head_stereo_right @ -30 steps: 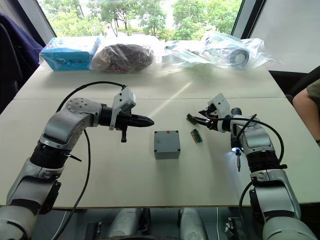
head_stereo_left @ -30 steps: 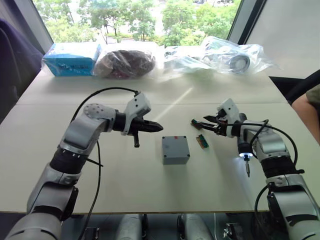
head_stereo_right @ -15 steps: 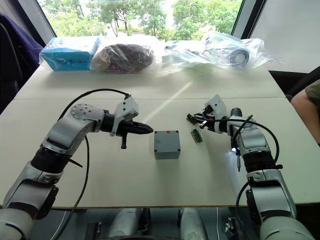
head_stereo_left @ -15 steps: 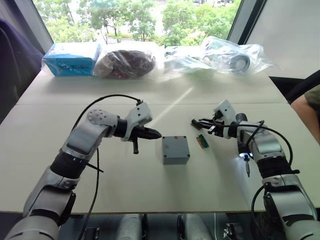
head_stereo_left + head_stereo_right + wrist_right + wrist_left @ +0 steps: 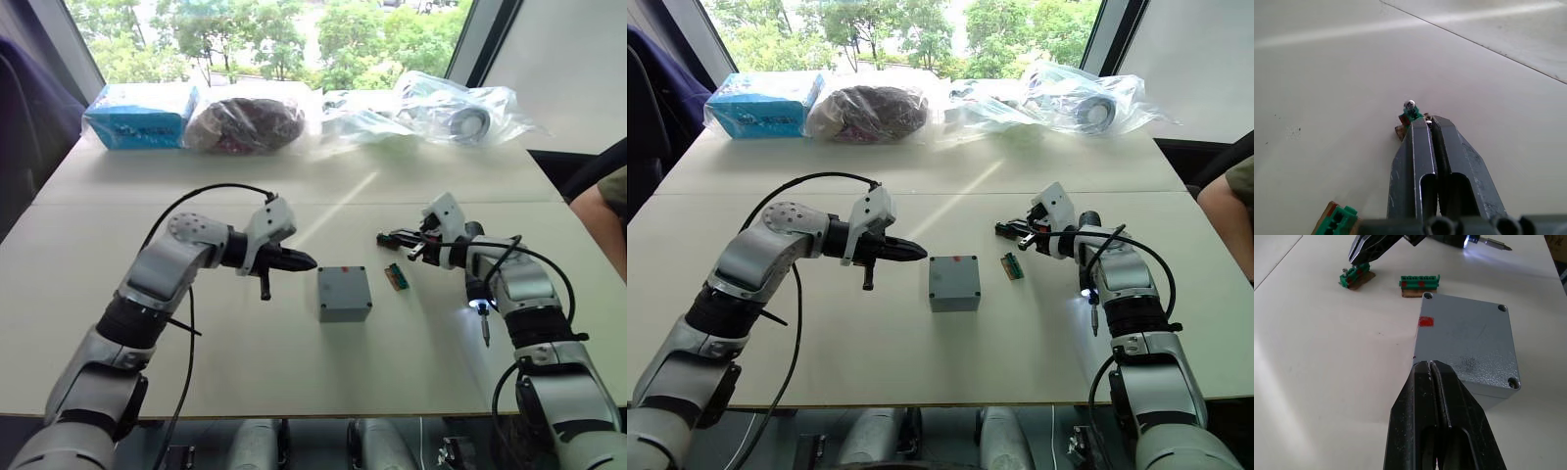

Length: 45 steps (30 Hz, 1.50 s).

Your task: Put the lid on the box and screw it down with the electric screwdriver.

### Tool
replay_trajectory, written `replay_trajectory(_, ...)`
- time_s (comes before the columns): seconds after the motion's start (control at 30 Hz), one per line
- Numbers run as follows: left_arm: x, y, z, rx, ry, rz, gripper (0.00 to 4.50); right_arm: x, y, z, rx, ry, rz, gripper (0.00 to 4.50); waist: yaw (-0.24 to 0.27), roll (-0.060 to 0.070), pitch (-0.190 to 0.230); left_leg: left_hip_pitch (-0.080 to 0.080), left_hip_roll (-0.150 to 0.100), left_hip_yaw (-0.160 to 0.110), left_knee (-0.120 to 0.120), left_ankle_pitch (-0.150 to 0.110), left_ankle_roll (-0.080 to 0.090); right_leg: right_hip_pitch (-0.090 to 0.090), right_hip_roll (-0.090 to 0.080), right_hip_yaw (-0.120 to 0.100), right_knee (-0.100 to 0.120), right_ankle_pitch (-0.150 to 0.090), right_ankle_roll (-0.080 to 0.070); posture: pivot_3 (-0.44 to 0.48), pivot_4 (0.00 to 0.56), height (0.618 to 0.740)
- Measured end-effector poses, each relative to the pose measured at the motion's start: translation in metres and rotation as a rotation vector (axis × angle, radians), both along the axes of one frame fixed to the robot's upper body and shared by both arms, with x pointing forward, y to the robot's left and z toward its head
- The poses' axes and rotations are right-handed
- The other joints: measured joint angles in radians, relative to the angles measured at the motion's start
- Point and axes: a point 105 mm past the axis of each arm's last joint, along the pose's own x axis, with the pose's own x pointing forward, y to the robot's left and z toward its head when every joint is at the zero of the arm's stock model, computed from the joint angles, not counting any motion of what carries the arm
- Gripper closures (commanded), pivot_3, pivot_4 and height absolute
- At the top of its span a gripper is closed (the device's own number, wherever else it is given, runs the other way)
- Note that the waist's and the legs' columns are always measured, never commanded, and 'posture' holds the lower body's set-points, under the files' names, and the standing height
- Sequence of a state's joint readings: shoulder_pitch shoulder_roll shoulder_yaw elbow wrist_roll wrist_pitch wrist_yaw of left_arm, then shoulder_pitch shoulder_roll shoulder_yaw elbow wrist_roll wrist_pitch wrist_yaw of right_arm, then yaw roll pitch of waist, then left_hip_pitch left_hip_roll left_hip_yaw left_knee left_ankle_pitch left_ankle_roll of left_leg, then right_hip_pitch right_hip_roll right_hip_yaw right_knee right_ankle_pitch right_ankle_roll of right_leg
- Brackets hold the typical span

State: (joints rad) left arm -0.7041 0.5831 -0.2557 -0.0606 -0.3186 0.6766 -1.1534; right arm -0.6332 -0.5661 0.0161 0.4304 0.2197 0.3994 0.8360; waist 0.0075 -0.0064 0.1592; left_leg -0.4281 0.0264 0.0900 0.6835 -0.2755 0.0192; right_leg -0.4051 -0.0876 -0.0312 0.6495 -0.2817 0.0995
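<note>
Left wrist view: the box lies just ahead of the left gripper, whose two black fingers are pressed together with nothing between them. The lid already sits flush on the box, a screw hole open at each visible corner and the red mark on top of the lid near its edge. What the box holds cannot be told, since the lid covers it.

Compared with a second ago, the left gripper has come down and closer to the box, its tips now just beside the near wall (contact cannot be confirmed). This reads as bracing the box before the screws are driven. The box itself has not shifted on the table.

The right gripper has closed in on a small green terminal block that carries a screw on top; its fingers are narrow, tips at the block, which may be pinched between them. A second green block lies between that gripper and the box. The electric screwdriver lies on the table under the right forearm, lit tip pointing toward the near table edge, well apart from the box. Lidding looks complete; screwing has not begun.

Beyond both grippers, at the far table edge, are a blue carton and clear bags whose contents are indistinct.
</note>
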Motion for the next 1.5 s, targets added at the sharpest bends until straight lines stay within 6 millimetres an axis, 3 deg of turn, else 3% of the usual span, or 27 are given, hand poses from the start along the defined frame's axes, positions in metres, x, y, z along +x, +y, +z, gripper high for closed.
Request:
replay_trajectory(0.2, -0.001, 0.000, 0.004, -0.036, 0.029, -0.003, 4.50, -0.001, 0.000, 0.032, 0.050, -0.088, -0.024, 4.46, 0.000, 0.000, 0.000, 0.000, 0.000, 0.000, 0.000, 0.000, 0.000, 0.000, 0.000, 0.000, 0.000, 0.000, 0.000, 0.000, 0.150, 0.740)
replay_trajectory(0.3, -0.002, 0.002, 0.007, -0.048, 0.044, -0.004, 4.50, -0.011, 0.006, 0.059, 0.075, -0.157, -0.013, 4.46, 0.002, 0.000, 0.000, 0.000, 0.000, 0.000, 0.000, 0.000, 0.000, 0.000, 0.000, 0.000, 0.000, 0.000, 0.000, 0.000, 0.150, 0.740)
replay_trajectory(0.37, -0.004, 0.007, 0.009, -0.041, 0.050, -0.003, 4.50, -0.027, 0.016, 0.065, 0.090, -0.159, 0.035, 4.46, 0.003, 0.000, 0.000, 0.000, 0.000, 0.000, 0.000, 0.000, 0.000, 0.000, 0.000, 0.000, 0.000, 0.000, 0.000, 0.000, 0.150, 0.740)
replay_trajectory(0.53, -0.020, 0.013, 0.011, -0.010, 0.070, -0.065, 4.50, -0.073, 0.048, 0.058, 0.119, -0.092, 0.167, 4.46, 0.003, 0.000, 0.000, 0.000, 0.000, -0.001, 0.000, -0.003, 0.004, 0.000, 0.000, 0.000, 0.000, 0.000, 0.000, 0.000, 0.150, 0.740)
replay_trajectory(0.63, -0.023, 0.016, 0.009, -0.005, 0.084, -0.072, 4.50, -0.087, 0.065, 0.048, 0.126, -0.055, 0.207, 4.46, 0.004, 0.000, 0.000, 0.000, 0.000, -0.001, 0.000, -0.003, 0.004, 0.000, 0.000, 0.000, 0.001, 0.000, 0.000, 0.000, 0.150, 0.740)
replay_trajectory(1.0, -0.023, 0.013, 0.010, -0.012, 0.079, -0.079, 4.50, -0.093, 0.067, 0.024, 0.096, 0.013, 0.167, 4.46, 0.003, 0.000, 0.000, 0.000, 0.000, -0.001, 0.000, -0.003, 0.005, 0.000, 0.000, 0.000, 0.000, 0.000, 0.000, 0.000, 0.150, 0.740)
replay_trajectory(1.5, -0.022, 0.014, 0.009, -0.012, 0.075, -0.064, 4.50, -0.092, 0.067, 0.023, 0.084, -0.004, 0.171, 4.46, 0.004, 0.000, 0.000, 0.000, 0.000, -0.001, 0.000, -0.003, 0.005, 0.001, 0.000, 0.000, 0.000, 0.000, 0.000, 0.000, 0.150, 0.740)
